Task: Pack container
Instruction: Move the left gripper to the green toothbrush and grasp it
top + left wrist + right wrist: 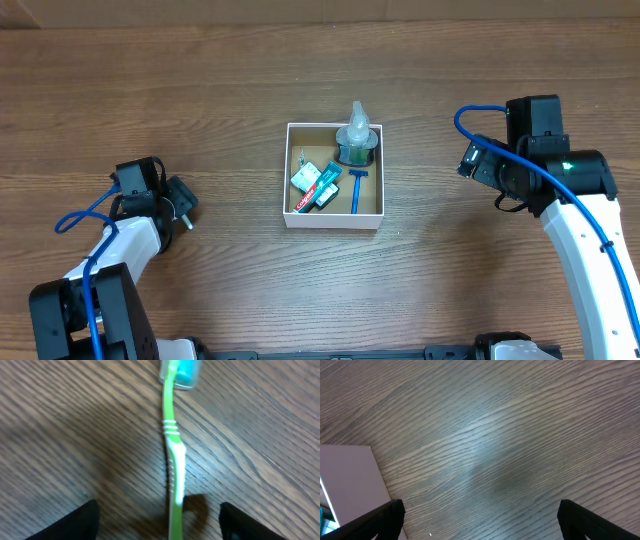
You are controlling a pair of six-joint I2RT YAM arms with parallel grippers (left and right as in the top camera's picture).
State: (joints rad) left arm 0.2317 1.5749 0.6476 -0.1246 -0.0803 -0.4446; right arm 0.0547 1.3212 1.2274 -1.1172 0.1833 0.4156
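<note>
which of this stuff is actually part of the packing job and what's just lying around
Part of the job:
container, with bottle, toothpaste pack and blue razor inside
green toothbrush, lying between the open left fingers, not yet packed

Just there:
wooden table
blue cables on the arms

left wrist: toothbrush (pixel 172 460) blurred, capped head and handle end cut off at top and bottom | right wrist: container (pixel 355 485) only one wall corner shows, rest cut off | overhead: packets (pixel 315 185) in container, print too small to read
</note>
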